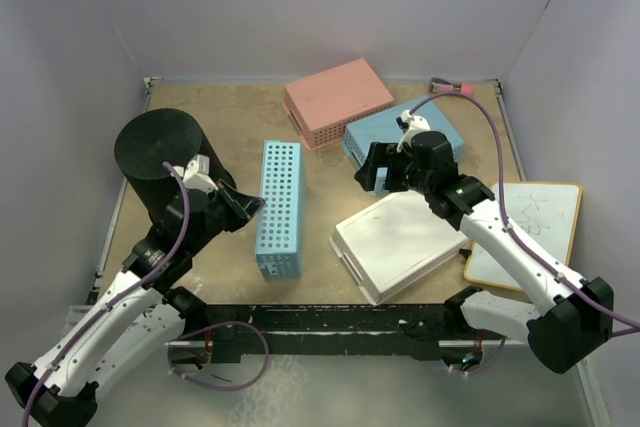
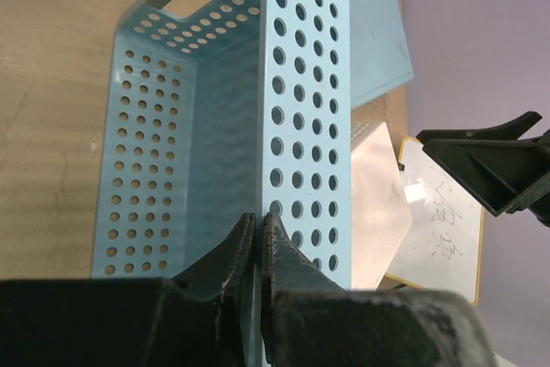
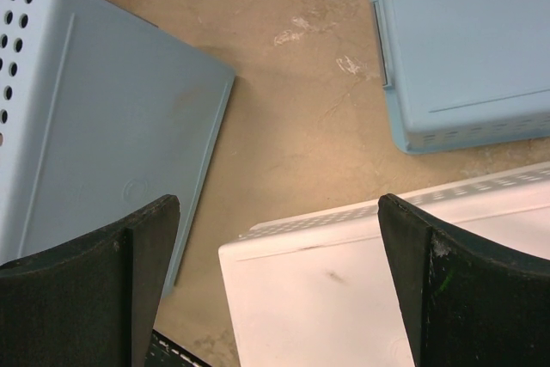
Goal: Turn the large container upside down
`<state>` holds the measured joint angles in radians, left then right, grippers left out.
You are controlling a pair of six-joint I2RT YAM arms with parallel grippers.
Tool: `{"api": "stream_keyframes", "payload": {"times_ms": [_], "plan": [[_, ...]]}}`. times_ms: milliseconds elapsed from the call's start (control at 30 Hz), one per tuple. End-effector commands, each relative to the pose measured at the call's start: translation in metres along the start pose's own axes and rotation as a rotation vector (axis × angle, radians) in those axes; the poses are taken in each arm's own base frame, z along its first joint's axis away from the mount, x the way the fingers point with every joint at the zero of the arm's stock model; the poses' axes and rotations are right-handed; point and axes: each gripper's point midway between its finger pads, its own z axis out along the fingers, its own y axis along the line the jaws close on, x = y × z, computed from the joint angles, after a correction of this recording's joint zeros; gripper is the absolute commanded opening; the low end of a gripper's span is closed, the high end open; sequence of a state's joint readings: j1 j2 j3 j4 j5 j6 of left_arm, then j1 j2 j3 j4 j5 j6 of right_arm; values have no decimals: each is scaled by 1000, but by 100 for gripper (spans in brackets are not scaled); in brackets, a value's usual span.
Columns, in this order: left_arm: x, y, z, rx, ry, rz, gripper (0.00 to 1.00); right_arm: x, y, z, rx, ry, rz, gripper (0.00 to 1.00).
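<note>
A tall black round bin stands at the left of the table, and its top face looks flat and closed. My left gripper is just right of it and not on it. In the left wrist view the left gripper is shut on the thin wall of the large container, a blue perforated basket. That basket stands on its long side. My right gripper is open and empty. In the right wrist view the right gripper hangs over bare table and a corner of the white basket.
An overturned pink basket and a second blue basket lie at the back. The white basket lies bottom up at centre right. A whiteboard lies at the right edge. Walls enclose three sides of the table.
</note>
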<state>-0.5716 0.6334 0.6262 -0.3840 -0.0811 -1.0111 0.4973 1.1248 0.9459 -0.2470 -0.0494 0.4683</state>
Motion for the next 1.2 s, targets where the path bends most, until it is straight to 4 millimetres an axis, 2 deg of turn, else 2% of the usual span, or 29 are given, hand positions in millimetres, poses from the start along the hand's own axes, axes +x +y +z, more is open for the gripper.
{"api": "stream_keyframes", "payload": {"times_ms": [0,300,633,933,1100,1133,1167], "plan": [[0,38,-7,-172,-5,57,0,-6,8,2,-37,-17,0,100],[-4,69,-13,-365,15,162,0,-4,7,5,-34,-12,1,100],[0,82,-3,-442,43,189,0,-5,9,11,-43,-2,1,100],[-11,83,6,-489,19,225,0,-6,10,12,-42,-2,1,100],[-17,71,9,-461,24,246,0,-5,10,15,-46,5,0,100],[-20,66,9,-455,27,254,2,-5,11,15,-47,5,-1,100],[-23,59,8,-442,29,264,7,-5,10,17,-47,6,-2,100]]}}
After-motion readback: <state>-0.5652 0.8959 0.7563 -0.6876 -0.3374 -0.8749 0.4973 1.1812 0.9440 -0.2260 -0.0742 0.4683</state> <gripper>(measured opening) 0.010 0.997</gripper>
